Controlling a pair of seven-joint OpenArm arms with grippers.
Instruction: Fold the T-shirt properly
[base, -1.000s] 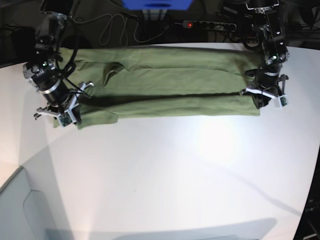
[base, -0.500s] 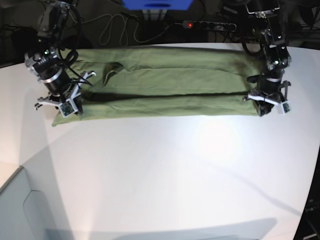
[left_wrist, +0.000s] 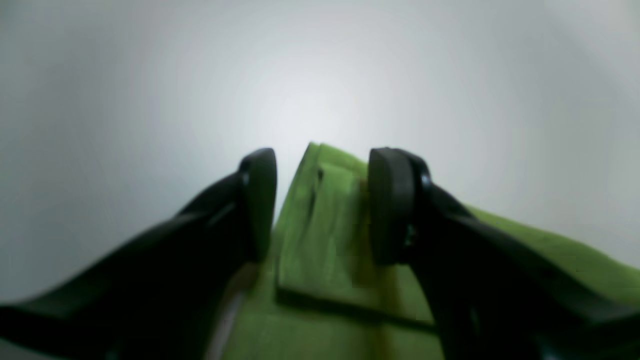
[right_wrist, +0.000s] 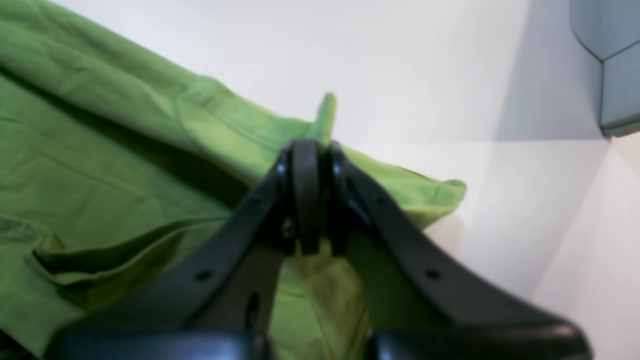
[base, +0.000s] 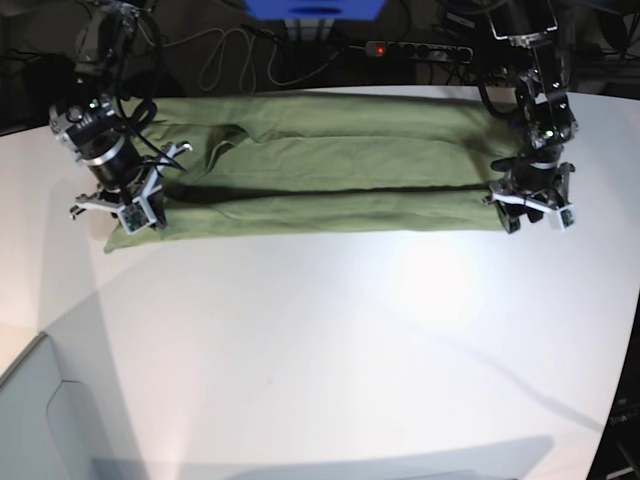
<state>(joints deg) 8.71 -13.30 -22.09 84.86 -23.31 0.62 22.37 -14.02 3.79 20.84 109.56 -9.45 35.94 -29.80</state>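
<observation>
The olive-green T-shirt lies as a long band across the back of the white table, its near edge folded over lengthwise. On the base view's right, my left gripper stands over the band's end. In the left wrist view that gripper is open, its pads apart on either side of a corner of the T-shirt on the table. On the left, my right gripper is at the other end. The right wrist view shows it shut on a pinched fold of the T-shirt.
A power strip with a red light, loose cables and a blue object sit behind the table. A grey panel adjoins the front left corner. White tabletop stretches in front of the shirt.
My left gripper's jaws have spread apart and let go of the shirt's corner. My right gripper drew back a little with its fold a second ago and has held still since.
</observation>
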